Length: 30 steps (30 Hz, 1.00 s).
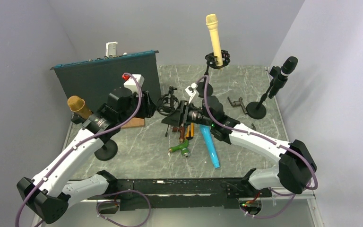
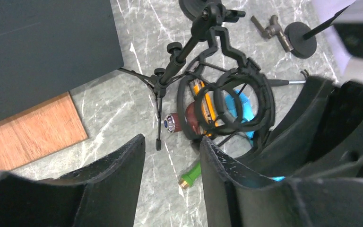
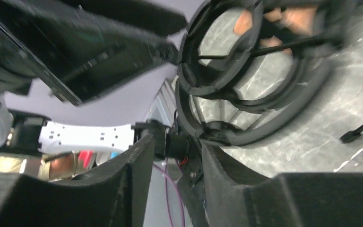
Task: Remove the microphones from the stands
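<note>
A black shock mount (image 1: pixel 167 103) on a small tripod stand (image 2: pixel 172 66) sits mid-table; its rings (image 2: pixel 264 94) are empty. Three microphones stand in other stands: a cream one (image 1: pixel 213 34) at the back, a black one (image 1: pixel 286 68) on the right, a gold one (image 1: pixel 78 105) on the left. My left gripper (image 1: pixel 152 106) is open just left of the empty mount, nothing between its fingers (image 2: pixel 171 139). My right gripper (image 1: pixel 180 116) is open just right of it, its right finger close under the ring (image 3: pixel 183 71), gap empty (image 3: pixel 176 142).
Loose things lie in front of the mount: a blue (image 1: pixel 209 145) microphone, green (image 1: pixel 180 149) and brown (image 2: pixel 189 120) fittings and an orange utility knife. A dark board (image 1: pixel 108 80) leans at the back left with a wooden block (image 1: pixel 133 124) at its foot. A metal clip (image 1: pixel 238 103) lies near the right stand's base (image 1: pixel 256 110).
</note>
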Available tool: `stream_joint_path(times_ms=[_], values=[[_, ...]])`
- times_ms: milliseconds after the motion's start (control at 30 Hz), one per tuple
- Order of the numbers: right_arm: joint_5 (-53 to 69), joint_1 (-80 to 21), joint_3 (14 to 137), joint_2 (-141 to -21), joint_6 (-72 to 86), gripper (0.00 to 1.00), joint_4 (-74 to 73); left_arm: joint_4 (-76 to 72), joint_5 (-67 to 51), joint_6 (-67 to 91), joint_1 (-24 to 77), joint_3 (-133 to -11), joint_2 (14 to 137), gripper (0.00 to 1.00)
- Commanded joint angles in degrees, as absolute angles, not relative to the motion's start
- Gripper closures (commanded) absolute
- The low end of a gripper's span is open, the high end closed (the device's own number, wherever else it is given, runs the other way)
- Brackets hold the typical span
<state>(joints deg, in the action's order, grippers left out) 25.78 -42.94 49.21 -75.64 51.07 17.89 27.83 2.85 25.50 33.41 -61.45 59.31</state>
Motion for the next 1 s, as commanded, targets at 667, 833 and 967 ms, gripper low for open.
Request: stream_joint_path(times_ms=[667,833,967], values=[[32.91,-25.36,53.11,-72.85,35.02,0.27,5.18,27.08,-11.09,20.77,32.94,-70.79,59.59,0.38],[27.85,-25.4,47.59,-77.92,26.8,0.31,13.66,26.29,-11.36,21.27,32.92,-69.27,59.06,0.39],[28.65,-25.14,41.97,-81.84,18.6,0.29,26.93,25.18,-12.01,20.95,32.92,-67.97,58.38,0.39]])
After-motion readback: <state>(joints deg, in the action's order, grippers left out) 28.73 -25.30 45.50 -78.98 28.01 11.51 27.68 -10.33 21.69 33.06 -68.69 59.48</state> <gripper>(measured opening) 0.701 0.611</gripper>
